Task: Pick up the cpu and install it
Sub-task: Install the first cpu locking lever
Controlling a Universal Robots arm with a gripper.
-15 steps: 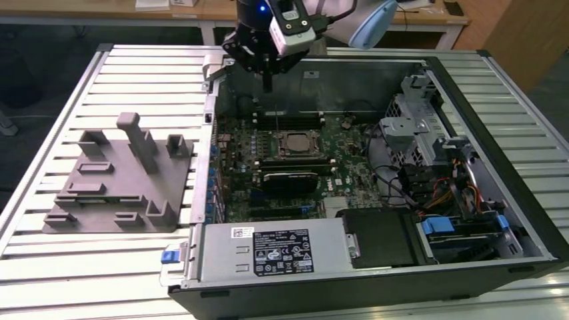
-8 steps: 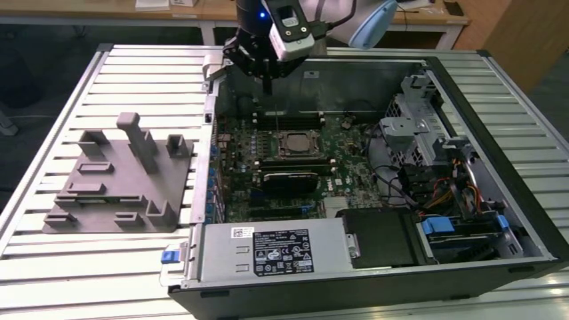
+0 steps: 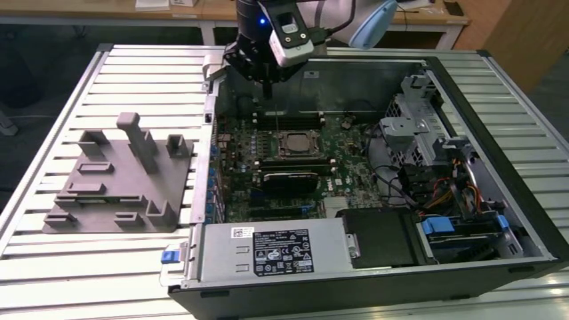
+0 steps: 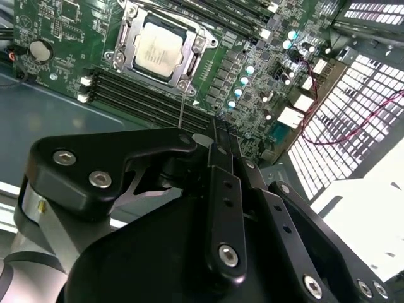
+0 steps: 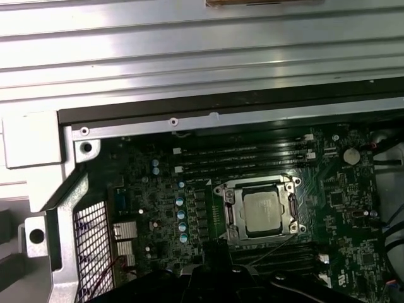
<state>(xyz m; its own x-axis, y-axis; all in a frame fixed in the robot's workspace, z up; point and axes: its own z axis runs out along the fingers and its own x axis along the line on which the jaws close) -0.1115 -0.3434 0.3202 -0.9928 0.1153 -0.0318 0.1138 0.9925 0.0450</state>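
Exterior view: cpu point(image 3: 294, 143) already sits in its socket point(image 3: 294, 155).
Gripper point(image 3: 264, 81) hovers just above it; can't tell its state, so keep it clear.

A slatted metal table point(image 3: 106, 267) carried two things: a grey plastic fixture point(image 3: 120, 180) lay on it toward the exterior view's left, and an open computer case point(image 3: 374, 187) lay flat just beside it, toward that view's right
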